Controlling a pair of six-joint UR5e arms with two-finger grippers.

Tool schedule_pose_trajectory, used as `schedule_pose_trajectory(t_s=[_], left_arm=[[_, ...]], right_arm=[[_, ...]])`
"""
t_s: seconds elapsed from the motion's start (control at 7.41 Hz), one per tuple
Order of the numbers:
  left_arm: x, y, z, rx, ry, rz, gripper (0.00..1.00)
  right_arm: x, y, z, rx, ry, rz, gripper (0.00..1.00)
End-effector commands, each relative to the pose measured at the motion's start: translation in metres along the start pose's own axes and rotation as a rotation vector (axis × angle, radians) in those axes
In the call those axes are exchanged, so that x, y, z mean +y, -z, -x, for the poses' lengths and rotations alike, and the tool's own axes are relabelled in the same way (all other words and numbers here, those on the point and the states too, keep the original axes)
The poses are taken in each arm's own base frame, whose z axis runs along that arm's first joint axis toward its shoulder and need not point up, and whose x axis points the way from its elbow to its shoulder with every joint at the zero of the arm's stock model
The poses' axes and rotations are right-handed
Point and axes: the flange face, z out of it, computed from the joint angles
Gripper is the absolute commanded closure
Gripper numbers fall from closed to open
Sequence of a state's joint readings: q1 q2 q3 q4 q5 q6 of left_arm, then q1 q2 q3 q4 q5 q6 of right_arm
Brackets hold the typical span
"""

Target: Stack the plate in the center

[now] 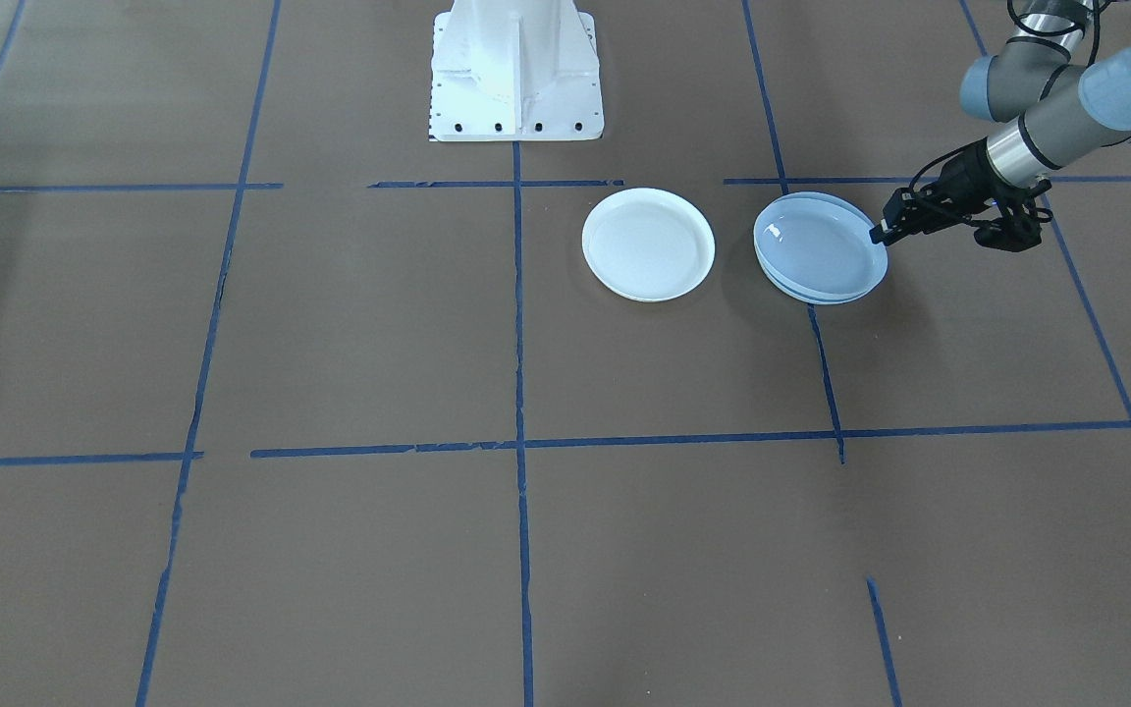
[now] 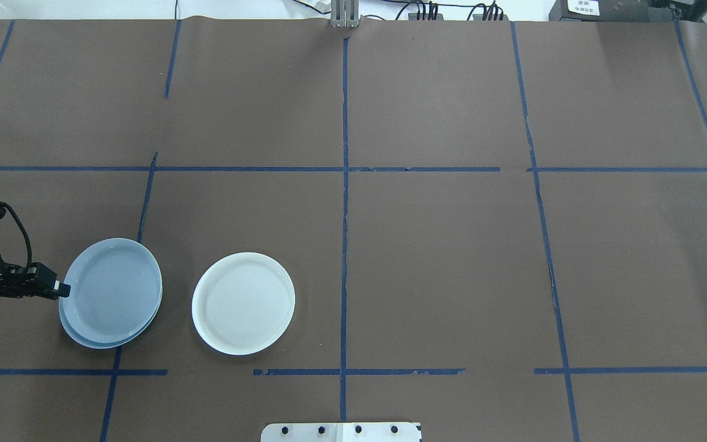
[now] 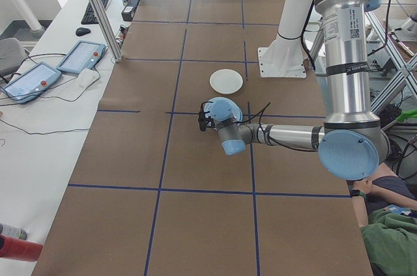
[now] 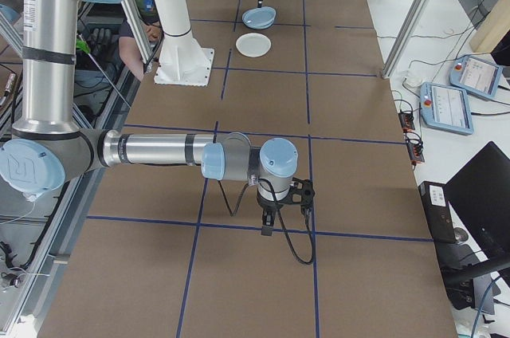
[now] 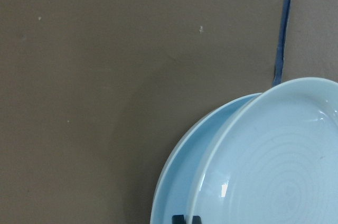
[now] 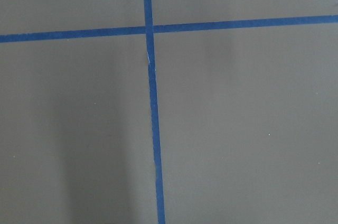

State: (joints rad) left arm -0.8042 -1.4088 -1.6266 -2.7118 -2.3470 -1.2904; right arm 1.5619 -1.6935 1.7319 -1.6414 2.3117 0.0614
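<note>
Left gripper [image 2: 62,288] pinches the rim of the glossy ringed plate [image 2: 114,288], fingers closed on its edge; plate sits tilted and offset atop the matte pale blue plate [image 2: 74,331]. White plate [image 2: 243,302] lies just beyond, apart, brown table [image 2: 452,264] open past it. Right gripper [image 4: 269,226] hangs well away; finger state unreadable.

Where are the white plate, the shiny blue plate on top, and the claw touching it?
white plate [image 2: 243,303]: overhead view, middle of its face.
glossy blue plate [image 2: 112,290]: overhead view, middle of its face.
left gripper [image 2: 64,289]: overhead view, fingertips at the plate's rim.
</note>
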Motion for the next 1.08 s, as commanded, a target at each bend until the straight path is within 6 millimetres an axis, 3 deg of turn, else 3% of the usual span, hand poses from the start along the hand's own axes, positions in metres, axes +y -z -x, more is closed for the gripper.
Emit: schedule_pose_trajectory(t_s=[0.0, 0.4, 0.67, 0.81, 0.94], left_arm=[[0.001, 0.002, -0.005, 0.01, -0.005, 0.009, 0.01], [0.003, 0.004, -0.039, 0.041, 0.001, 0.007, 0.01], [-0.012, -0.005, -0.114, 0.029, 0.066, -0.027, 0.0], [0.002, -0.025, -0.154, 0.009, 0.115, 0.012, 0.0], [0.008, -0.041, -0.179, 0.014, 0.191, 0.014, 0.0]], right_arm=[[0.0, 0.0, 0.0, 0.0, 0.0, 0.0, 0.0], [0.0, 0.0, 0.0, 0.0, 0.0, 0.0, 0.0], [0.0, 0.0, 0.0, 0.0, 0.0, 0.0, 0.0], [0.0, 0.0, 0.0, 0.0, 0.0, 0.0, 0.0], [0.0, 0.0, 0.0, 0.0, 0.0, 0.0, 0.0]])
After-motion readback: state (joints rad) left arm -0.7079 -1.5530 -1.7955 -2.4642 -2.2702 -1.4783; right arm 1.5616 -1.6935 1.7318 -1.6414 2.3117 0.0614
